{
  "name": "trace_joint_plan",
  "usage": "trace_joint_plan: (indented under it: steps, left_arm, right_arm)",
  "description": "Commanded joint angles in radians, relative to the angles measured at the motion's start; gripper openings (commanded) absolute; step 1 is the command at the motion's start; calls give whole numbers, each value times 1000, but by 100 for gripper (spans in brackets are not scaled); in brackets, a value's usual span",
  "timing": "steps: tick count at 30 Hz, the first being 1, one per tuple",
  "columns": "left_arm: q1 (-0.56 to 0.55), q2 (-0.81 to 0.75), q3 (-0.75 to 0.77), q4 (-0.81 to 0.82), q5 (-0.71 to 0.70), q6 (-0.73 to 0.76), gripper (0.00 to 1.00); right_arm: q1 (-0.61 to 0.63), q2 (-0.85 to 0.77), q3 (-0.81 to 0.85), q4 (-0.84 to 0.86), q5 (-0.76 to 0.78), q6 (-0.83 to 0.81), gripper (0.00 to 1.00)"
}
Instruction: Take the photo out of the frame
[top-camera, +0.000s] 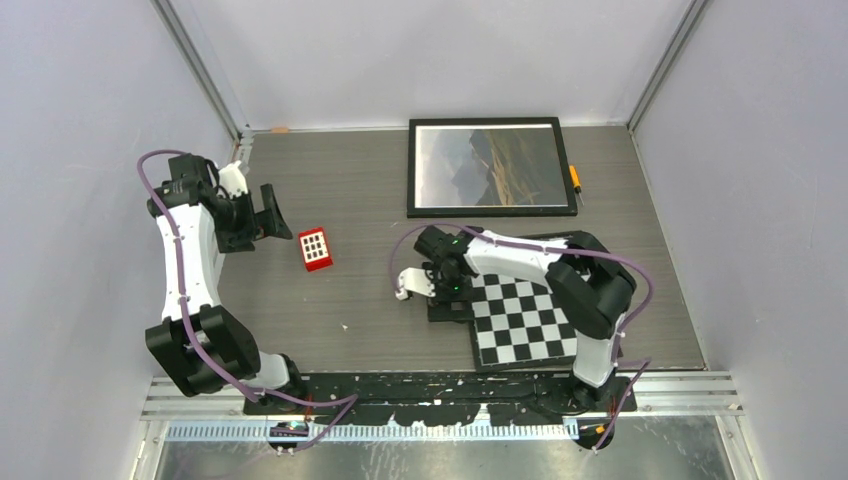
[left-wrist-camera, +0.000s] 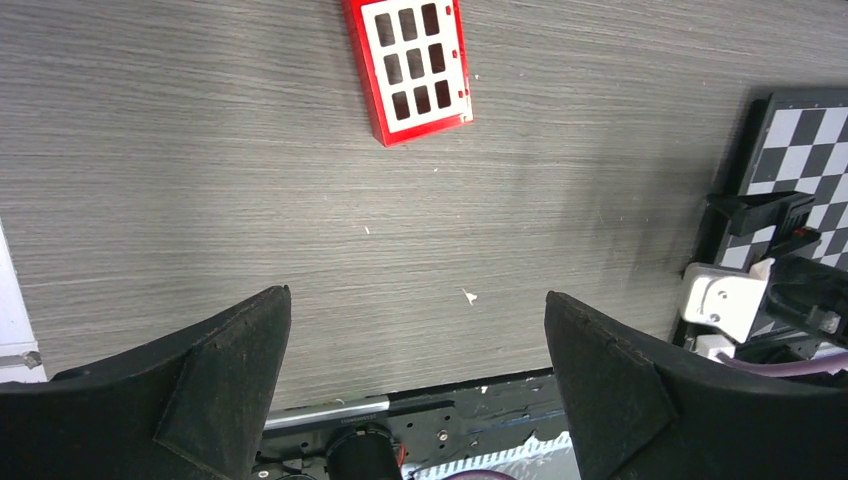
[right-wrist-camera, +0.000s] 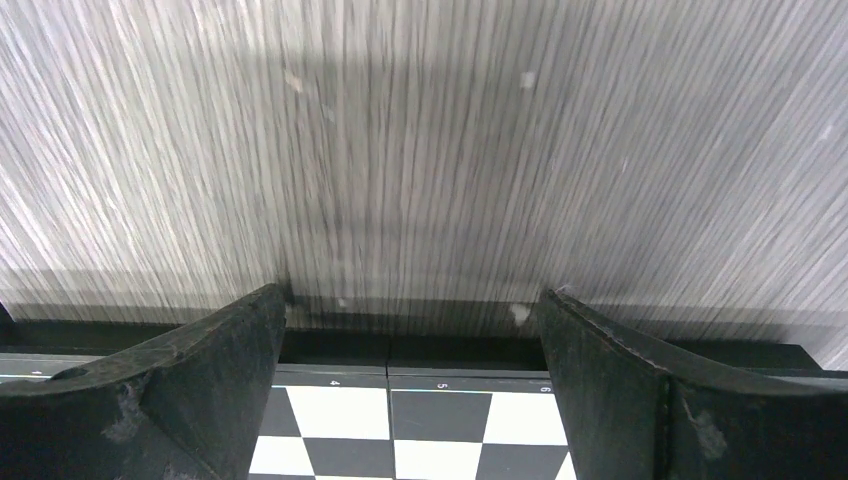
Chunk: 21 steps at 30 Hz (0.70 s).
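Note:
The frame lies flat, face up, at the back of the table, right of centre, with a thin black rim. Inside it is the photo, a landscape of grey mountains and cloudy sky. Neither wrist view shows them. My left gripper hangs open far to the frame's left. In the left wrist view its jaws stand wide apart over bare tabletop. My right gripper is open in front of the frame, over the left edge of the checkerboard. Nothing lies between its fingers.
A red block with a grid of holes sits between the two arms. The checkerboard lies at the near right. An orange-handled screwdriver rests just right of the frame. Grey walls close the table on three sides.

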Motion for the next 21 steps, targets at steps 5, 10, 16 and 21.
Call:
trace_joint_plan:
  steps: [5, 10, 16, 21]
  left_arm:
    - [-29, -23, 6, -17, 3, 35, 100]
    - [-36, -26, -5, -16, 16, 37, 100]
    - [-62, -25, 2, -7, 22, 42, 100]
    - [-112, -5, 23, -3, 1, 55, 100]
  right_arm:
    - [-150, -106, -144, -101, 21, -147, 100]
    - [-243, -156, -210, -131, 39, -227, 99]
    - [-350, -217, -281, -158, 65, -320, 100]
    - [-423, -258, -327, -165, 74, -360, 100]
